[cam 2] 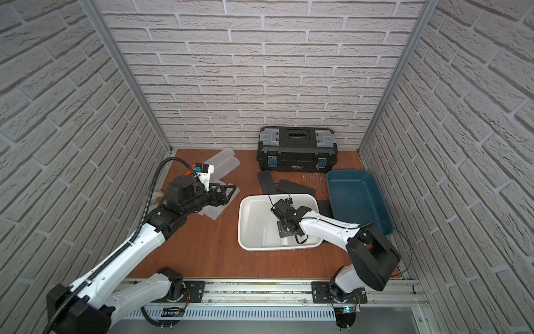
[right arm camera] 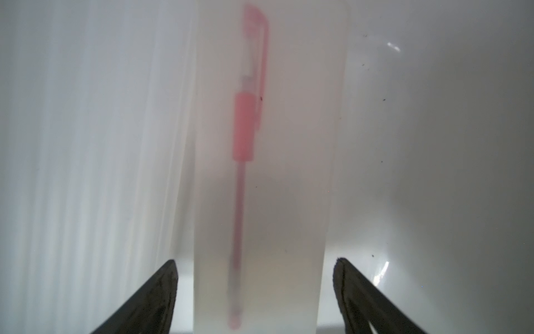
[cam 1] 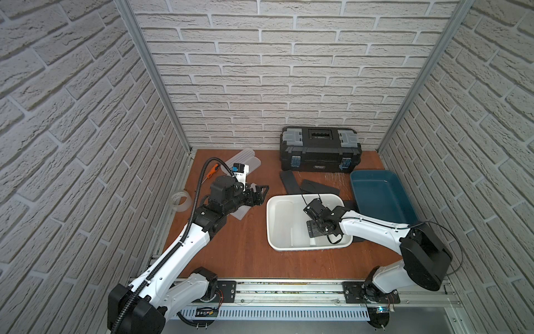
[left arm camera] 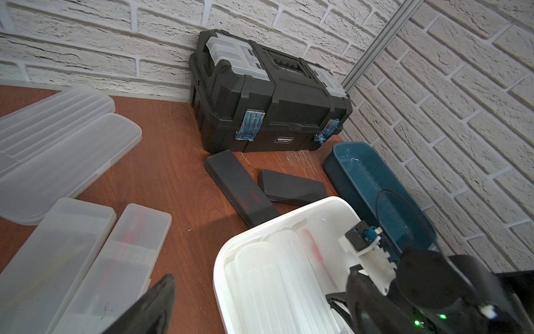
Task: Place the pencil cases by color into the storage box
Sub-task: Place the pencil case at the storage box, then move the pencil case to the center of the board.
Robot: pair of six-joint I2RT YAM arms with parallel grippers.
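Step, likely: release. Frosted translucent white pencil case (right arm camera: 268, 179), red pen (right arm camera: 244, 130) inside, lies in white plastic tub (cam 1: 271, 228), table centre. Right gripper (right arm camera: 255, 261) fingers wide, clear either side. Left gripper (cam 1: 258, 192) wide, empty, 10 o'clock over more frosted cases (left arm camera: 57, 260). Next: lift straight out, fetch another.

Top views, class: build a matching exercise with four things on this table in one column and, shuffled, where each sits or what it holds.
1 white bin
2 blue bin
3 black toolbox
4 black pencil cases

A against the back wall
B holds frosted cases
C nothing inside
D lying on the table, outside both bins

Pairs: 1-B, 2-C, 3-A, 4-D
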